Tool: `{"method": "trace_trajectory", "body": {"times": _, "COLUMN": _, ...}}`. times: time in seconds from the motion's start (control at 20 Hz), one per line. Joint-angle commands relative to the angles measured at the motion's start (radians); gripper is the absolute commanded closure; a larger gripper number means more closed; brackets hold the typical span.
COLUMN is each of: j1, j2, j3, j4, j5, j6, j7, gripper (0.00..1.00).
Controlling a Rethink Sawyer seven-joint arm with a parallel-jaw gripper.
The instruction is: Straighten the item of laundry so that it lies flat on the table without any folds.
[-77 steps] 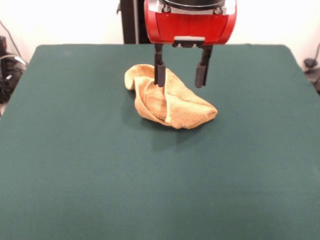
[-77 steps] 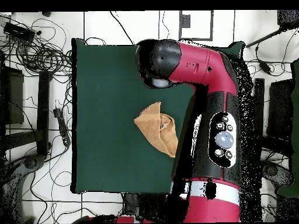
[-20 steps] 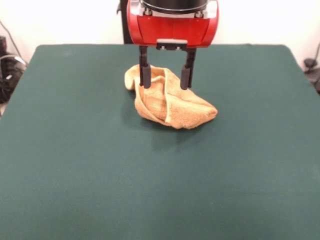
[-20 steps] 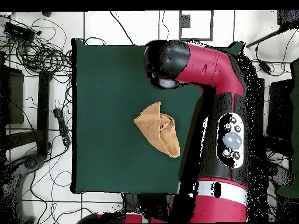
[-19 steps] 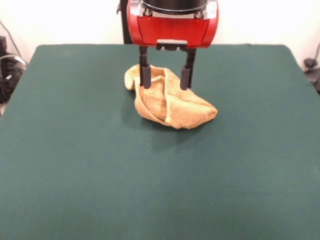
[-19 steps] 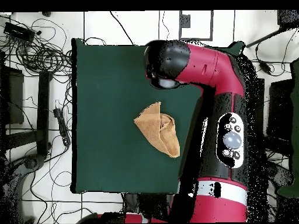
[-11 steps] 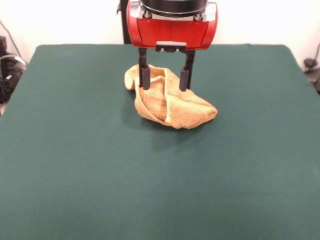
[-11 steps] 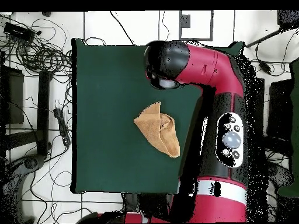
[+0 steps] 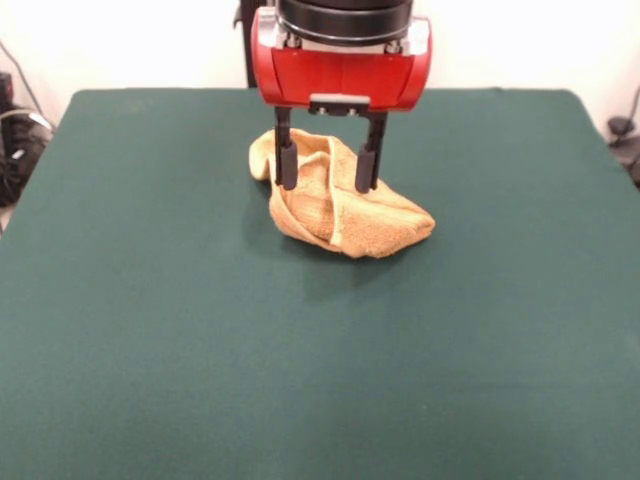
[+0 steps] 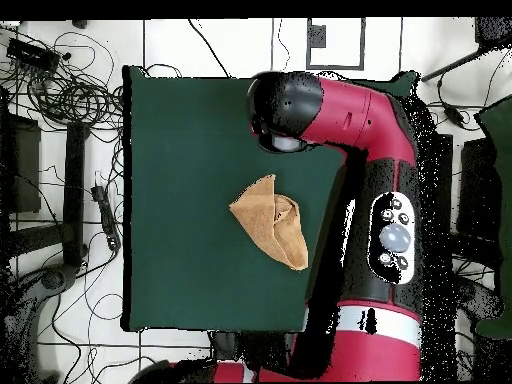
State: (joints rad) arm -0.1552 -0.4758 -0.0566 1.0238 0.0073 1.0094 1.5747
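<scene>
The item of laundry (image 9: 340, 205), a golden yellow-orange towel, lies crumpled and folded over itself in the far middle of the dark green table (image 9: 150, 320). My gripper (image 9: 326, 170) hangs from the red wrist above the table near the towel's front edge. It is open, and its two black fingers (image 9: 286, 165) stand wide apart. Nothing is held between them. In the overhead view the towel (image 10: 268, 222) shows as a folded wedge near the table's (image 10: 180, 150) middle, and the arm's head (image 10: 285, 110) hides the gripper.
Cables and equipment (image 10: 60, 80) lie on the floor around the table. More cables (image 9: 15, 140) show past the table's left edge in the front view. The red arm (image 10: 380, 200) runs along the table's right edge in the overhead view.
The gripper has shifted left since the earliest frame and dropped slightly lower in the last second. It stays open, and the towel has not moved.
</scene>
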Motion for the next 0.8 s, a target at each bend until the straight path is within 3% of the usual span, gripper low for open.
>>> {"method": "trace_trajectory", "body": {"times": 0.05, "j1": 0.009, "j2": 0.090, "j3": 0.089, "j4": 0.078, "j5": -0.001, "j6": -0.064, "j7": 0.102, "gripper": 0.00}}
{"method": "trace_trajectory", "body": {"times": 0.8, "j1": 0.019, "j2": 0.101, "j3": 0.085, "j4": 0.070, "j5": 0.001, "j6": -0.051, "j7": 0.103, "gripper": 0.00}}
